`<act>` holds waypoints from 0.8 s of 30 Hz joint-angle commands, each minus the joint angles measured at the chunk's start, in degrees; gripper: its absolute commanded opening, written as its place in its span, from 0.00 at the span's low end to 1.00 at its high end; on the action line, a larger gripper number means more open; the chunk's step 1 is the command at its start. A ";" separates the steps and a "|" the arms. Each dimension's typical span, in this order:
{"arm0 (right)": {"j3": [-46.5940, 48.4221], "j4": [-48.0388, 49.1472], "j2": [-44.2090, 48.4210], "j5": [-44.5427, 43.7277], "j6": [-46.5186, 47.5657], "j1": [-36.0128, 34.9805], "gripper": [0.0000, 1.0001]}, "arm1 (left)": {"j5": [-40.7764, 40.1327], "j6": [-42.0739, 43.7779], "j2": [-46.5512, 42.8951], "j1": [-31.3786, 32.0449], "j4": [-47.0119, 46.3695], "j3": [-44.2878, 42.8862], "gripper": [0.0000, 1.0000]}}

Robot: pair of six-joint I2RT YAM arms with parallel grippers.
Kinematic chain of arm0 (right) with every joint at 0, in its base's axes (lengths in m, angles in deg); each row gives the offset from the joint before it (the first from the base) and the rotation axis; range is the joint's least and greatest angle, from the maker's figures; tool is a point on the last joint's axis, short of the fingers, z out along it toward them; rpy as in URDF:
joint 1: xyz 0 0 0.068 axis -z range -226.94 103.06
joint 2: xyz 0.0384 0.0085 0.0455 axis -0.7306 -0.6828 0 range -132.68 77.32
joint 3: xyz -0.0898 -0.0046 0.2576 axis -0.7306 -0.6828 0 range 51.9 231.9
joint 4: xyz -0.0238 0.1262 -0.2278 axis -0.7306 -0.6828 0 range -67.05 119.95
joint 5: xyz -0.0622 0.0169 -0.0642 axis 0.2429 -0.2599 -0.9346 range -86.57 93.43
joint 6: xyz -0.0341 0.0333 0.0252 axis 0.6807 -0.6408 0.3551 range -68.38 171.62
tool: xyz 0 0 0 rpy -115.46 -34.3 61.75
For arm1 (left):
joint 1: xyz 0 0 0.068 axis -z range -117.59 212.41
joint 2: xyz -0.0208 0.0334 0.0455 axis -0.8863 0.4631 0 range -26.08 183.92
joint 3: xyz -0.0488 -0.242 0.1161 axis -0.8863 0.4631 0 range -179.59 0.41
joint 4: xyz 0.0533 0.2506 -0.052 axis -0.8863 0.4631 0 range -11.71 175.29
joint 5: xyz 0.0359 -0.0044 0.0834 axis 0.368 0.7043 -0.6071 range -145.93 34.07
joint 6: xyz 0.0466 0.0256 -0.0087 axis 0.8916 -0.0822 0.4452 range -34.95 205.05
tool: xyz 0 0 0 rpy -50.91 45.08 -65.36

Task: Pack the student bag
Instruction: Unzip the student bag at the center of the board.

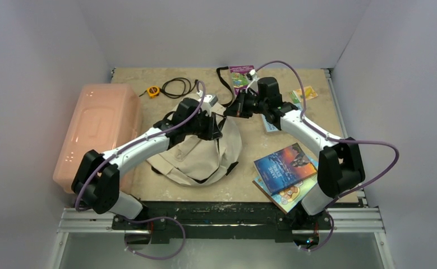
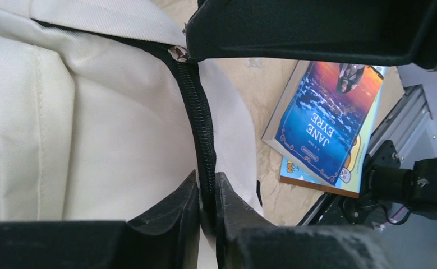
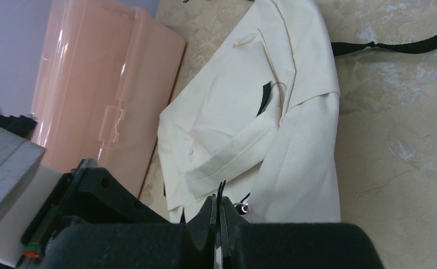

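The beige canvas student bag (image 1: 196,159) lies in the middle of the table, its top toward the far side. My left gripper (image 1: 213,128) is over the bag's top. In the left wrist view it (image 2: 207,193) is shut on the bag's black zipper trim (image 2: 196,106), with cream canvas (image 2: 92,129) on both sides. My right gripper (image 1: 234,109) is just beyond the bag's top right. In the right wrist view it (image 3: 220,204) is shut on a thin black tab, with a small metal ring (image 3: 241,208) beside it and the bag (image 3: 249,117) below.
A large pink plastic bin (image 1: 98,131) stands at the left, against the bag. Two books (image 1: 286,168), the upper one Jane Eyre (image 2: 328,123), lie at the front right. A purple booklet (image 1: 241,75), black cable (image 1: 179,87), yellow tape measure (image 1: 153,91) and cards (image 1: 306,94) lie along the back.
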 commanded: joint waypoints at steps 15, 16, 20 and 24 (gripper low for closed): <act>20.97 -5.65 -18.09 -6.08 8.43 3.85 0.00 | 0.11 8.28 -7.88 -0.22 11.12 -4.54 0.00; 22.48 -6.77 -19.31 -6.32 9.04 3.80 0.00 | 0.34 8.35 -7.73 -0.13 11.24 -4.81 0.00; 23.42 -7.32 -20.20 -11.06 11.24 3.84 0.00 | 0.58 9.77 -6.81 -0.11 13.01 -6.19 0.00; 26.40 -10.16 -21.94 -11.47 13.25 3.81 0.00 | 1.32 9.33 -6.61 -0.16 12.35 -6.02 0.00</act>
